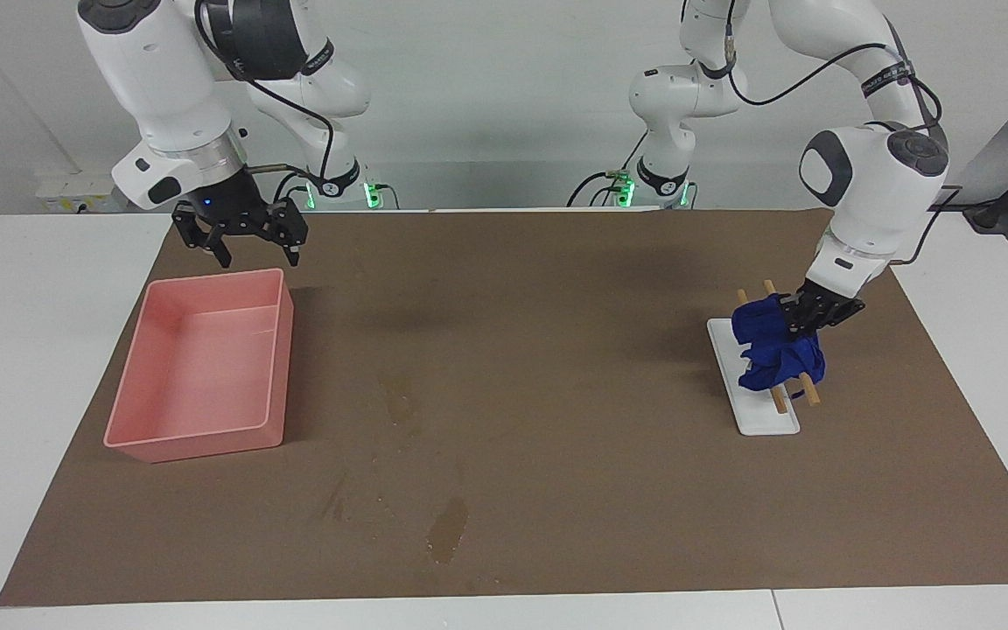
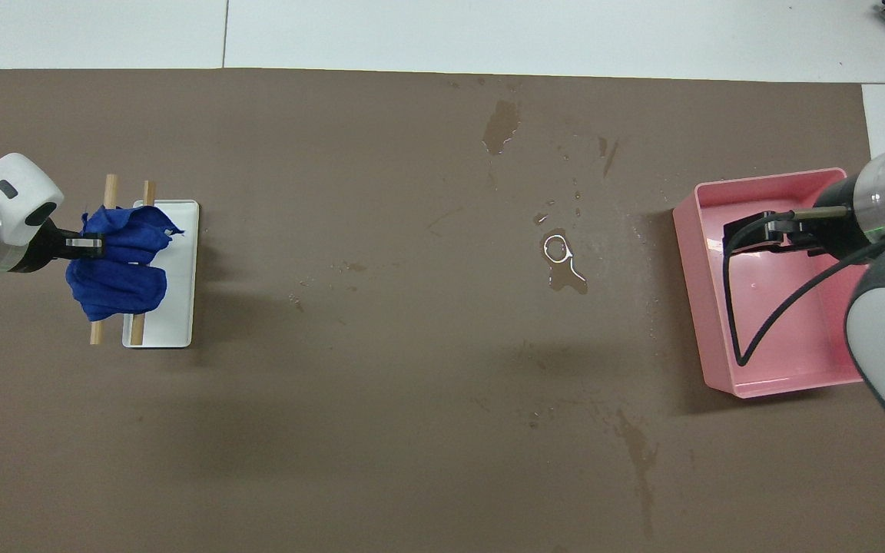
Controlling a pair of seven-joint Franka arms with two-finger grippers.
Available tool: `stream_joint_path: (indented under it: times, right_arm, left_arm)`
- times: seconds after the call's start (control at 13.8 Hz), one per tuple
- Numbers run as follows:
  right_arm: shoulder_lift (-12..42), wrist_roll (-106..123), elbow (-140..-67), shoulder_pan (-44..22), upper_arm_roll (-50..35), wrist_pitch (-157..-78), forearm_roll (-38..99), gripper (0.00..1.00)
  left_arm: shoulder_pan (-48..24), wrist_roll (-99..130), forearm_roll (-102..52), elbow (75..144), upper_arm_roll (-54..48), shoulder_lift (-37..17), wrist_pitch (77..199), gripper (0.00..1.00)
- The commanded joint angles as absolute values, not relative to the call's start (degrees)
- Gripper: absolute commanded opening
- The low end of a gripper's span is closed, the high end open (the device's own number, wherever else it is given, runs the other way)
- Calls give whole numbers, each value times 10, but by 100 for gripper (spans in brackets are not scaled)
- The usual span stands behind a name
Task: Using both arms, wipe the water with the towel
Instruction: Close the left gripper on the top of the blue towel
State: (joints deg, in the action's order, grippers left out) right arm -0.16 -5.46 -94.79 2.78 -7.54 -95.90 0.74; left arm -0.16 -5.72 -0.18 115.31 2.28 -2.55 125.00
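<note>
The blue towel lies bunched over two wooden rods on a white tray toward the left arm's end of the table. My left gripper is shut on the towel's edge nearest the robots. Water sits in blotches on the brown mat, with another patch and a faint streak. Over the robot-side end of the pink tray, my right gripper hangs open, holding nothing.
The pink tray's rim stands at the right arm's end of the mat. The rods stick out past the white tray. White table borders the mat on three sides.
</note>
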Motion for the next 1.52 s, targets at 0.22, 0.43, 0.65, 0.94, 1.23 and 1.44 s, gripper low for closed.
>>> stream_joint_path:
  times: [0.22,0.43,0.65,0.94,1.23,1.44]
  right_arm:
    - [-4,-61,-948,36,-82,-957,6,100]
    - [-4,-61,-948,36,-82,-957,6,100]
    - [-4,-61,-948,35,-82,-957,6,100]
    - [-4,-61,-948,36,-82,-957,6,100]
    - [-4,-61,-948,36,-82,-957,6,100]
    - [-4,-61,-948,36,-82,-957,6,100]
  left_arm:
    - [-8,-20,10,1130,21,17,1194,0]
    - [-9,-11,10,1116,15,43,1148,0]
    - [-9,-4,10,1078,4,47,1090,0]
    - [-9,40,6,1064,-14,45,1084,0]
    - [-15,41,6,1060,-28,43,1084,0]
    - [-46,40,6,1052,-28,39,1089,0]
